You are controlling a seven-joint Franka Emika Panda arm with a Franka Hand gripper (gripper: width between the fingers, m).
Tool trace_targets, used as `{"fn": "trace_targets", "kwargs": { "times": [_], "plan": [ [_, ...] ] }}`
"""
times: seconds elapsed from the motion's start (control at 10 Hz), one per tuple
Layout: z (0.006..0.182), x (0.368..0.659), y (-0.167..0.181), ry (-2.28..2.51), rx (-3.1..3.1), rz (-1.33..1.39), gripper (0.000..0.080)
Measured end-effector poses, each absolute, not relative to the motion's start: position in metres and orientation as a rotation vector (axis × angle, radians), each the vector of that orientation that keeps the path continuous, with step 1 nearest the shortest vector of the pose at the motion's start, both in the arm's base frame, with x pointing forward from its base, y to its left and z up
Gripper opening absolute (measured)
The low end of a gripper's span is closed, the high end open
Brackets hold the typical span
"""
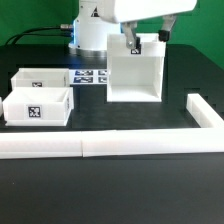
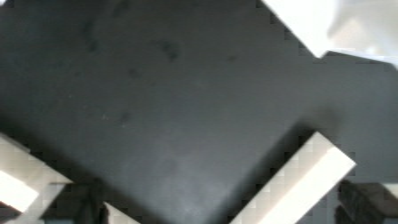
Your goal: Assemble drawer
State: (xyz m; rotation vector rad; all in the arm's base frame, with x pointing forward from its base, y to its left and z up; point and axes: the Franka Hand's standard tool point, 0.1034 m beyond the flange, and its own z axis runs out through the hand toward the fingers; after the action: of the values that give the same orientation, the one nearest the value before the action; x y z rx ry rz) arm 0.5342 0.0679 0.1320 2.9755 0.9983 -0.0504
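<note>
The large white drawer box (image 1: 133,78) stands on the dark table, right of centre in the exterior view, with its open side facing the front. My gripper (image 1: 146,40) hangs in front of the box's top rim, its dark fingers (image 1: 130,45) level with the rim. In the wrist view my gripper (image 2: 214,216) looks open, its fingers far apart at the picture's edge. Two white panel edges (image 2: 313,178) slant between them over the dark surface. Two smaller white drawers (image 1: 40,103) stand on the exterior view's left, one behind the other.
A low white L-shaped fence (image 1: 100,148) runs along the front and up the exterior view's right side (image 1: 205,113). The marker board (image 1: 90,76) lies behind the box, beside the arm's white base (image 1: 88,35).
</note>
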Motion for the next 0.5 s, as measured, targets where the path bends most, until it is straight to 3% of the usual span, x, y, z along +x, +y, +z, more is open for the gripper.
{"fn": "trace_targets", "kwargs": {
  "times": [0.2,0.5],
  "plan": [
    [0.141,0.5296,0.0708,1.005,2.979,-0.049,0.065],
    [0.1388,0.5291,0.0707,1.002,2.982,-0.055,0.065]
  ]
}}
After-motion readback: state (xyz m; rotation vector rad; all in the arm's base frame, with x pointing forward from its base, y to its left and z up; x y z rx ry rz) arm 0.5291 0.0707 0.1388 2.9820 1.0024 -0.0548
